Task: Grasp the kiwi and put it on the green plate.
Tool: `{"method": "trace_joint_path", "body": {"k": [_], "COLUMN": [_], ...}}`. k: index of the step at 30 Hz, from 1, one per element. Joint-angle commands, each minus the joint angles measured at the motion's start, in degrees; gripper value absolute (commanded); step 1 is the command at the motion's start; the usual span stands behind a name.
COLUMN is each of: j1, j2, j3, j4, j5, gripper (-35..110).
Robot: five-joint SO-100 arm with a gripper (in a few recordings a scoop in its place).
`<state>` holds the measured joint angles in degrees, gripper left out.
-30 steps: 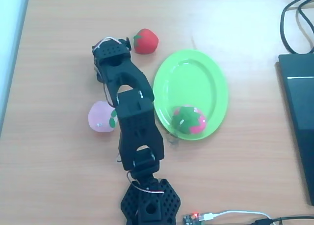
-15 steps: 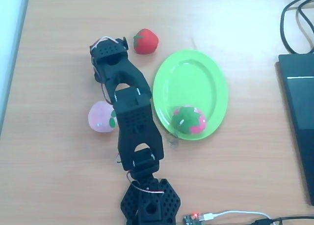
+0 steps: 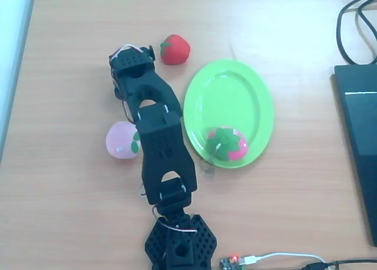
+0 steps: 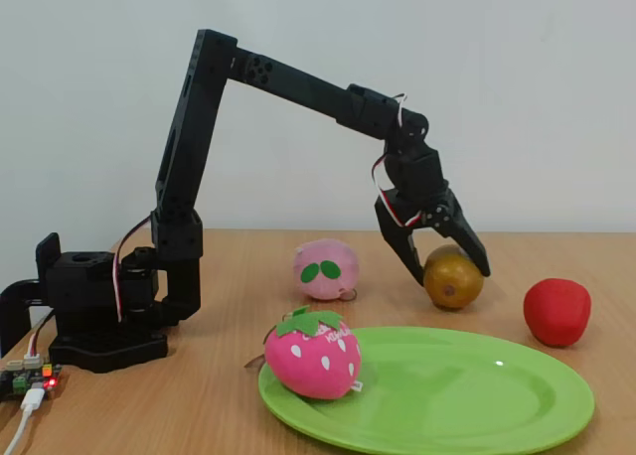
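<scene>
The gripper (image 4: 443,261), barely shifted over the last second, clasps the kiwi (image 4: 453,278) at the green plate's (image 4: 517,415) ten o'clock, unlifted.

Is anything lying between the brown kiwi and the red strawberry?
No. In the fixed view only bare table separates the kiwi from the strawberry.

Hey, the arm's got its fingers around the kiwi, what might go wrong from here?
1. The gripper straddles the round kiwi, which looks to sit on the table; a grip this shallow might let it squirt out or roll toward the red strawberry.
2. The green plate already holds a pink-and-green toy fruit, so a drop near that end could knock it or bounce off.
</scene>
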<state>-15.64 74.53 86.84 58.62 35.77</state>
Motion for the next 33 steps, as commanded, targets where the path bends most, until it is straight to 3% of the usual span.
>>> {"method": "trace_joint_path", "body": {"k": [1, 25, 33], "j1": [-0.35, 2.37, 6.86], "j2": [2.11, 17.31, 26.10], "j3": [-1.05, 0.53, 8.00], "j4": [0.18, 1.76, 1.76], "j5": [0.35, -6.86, -10.99], "gripper": [30, 31, 32]}}
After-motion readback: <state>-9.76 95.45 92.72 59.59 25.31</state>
